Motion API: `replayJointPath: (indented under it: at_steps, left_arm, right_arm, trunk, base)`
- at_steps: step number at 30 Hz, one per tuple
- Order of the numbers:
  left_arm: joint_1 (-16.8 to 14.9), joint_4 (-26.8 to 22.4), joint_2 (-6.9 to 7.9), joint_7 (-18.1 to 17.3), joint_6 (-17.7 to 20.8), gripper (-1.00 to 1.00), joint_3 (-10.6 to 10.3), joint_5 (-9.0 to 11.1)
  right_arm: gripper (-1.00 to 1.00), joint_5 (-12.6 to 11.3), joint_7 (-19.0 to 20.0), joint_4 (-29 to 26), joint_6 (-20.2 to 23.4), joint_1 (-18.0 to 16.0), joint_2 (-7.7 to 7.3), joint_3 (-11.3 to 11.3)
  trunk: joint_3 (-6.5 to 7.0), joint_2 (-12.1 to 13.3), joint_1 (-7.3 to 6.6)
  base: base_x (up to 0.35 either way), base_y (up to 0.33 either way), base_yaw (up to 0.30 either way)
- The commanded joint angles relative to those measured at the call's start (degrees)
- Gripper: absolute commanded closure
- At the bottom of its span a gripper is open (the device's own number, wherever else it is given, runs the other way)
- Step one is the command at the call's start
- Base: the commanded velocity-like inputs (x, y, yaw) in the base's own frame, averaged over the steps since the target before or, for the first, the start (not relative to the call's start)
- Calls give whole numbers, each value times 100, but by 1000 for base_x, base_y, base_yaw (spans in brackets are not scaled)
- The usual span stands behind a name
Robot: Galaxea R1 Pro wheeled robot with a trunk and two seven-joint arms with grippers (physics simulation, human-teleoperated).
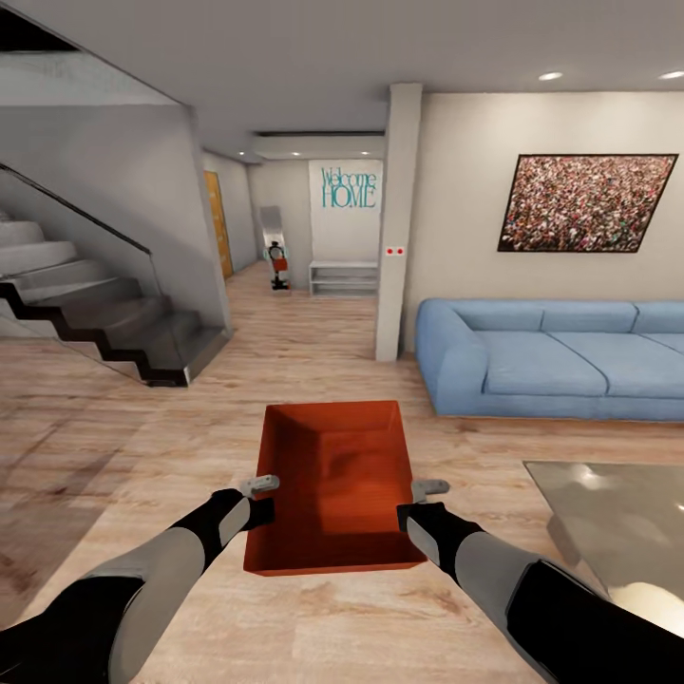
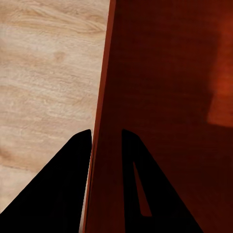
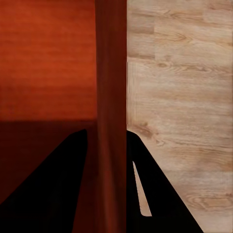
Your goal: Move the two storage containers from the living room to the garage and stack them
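Storage container (image 1: 334,484), orange-red, open-top, held up in front of the robot between both arms, above the light wood plank floor (image 1: 123,427) of the living room; container looks empty inside. Left gripper (image 1: 258,486) sits on the container's left wall, right gripper (image 1: 428,489) on the right wall. Left wrist view: the two dark fingers (image 2: 58,189) straddle the thin red wall (image 2: 99,145), one outside over the floor, one inside the bin, so the left claw is clamped on that wall. Right wrist view shows the same: fingers (image 3: 160,194) either side of the red wall (image 3: 110,97), one inside, one outside, gripping it. Container roughly level, long side running away from the robot. Blue sofa (image 1: 551,356) ahead to the right against a white wall with a framed picture (image 1: 584,202) above it. Glass table (image 1: 617,522) at the right, near the right arm. Staircase (image 1: 95,304) with glass railing at the left. White pillar (image 1: 394,223) in the middle, hallway behind it with a "Welcome HOME" sign (image 1: 349,187) and a low white shelf (image 1: 344,277) under it.
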Motion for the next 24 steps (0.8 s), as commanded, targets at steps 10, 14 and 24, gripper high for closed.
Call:
replayJointPath:
  at_steps: [10,14,24]
  left_arm:
    - [-6,-10,10,60,40,100,174,-173]
    - [-6,-9,10,60,40,100,174,-173]
    - [-6,-9,10,60,40,100,174,-173]
  right_arm:
    - [100,-86,-17,-59,40,-3,36,134]
    - [100,-86,-17,-59,40,-3,36,133]
    - [100,-86,-17,-59,40,-3,36,133]
  trunk:
    - [-13,-12,5]
    - [-13,-12,5]
    - [-13,-12,5]
  base:
    - [282,0,28]
    - [323,0,0]
    - [323,0,0]
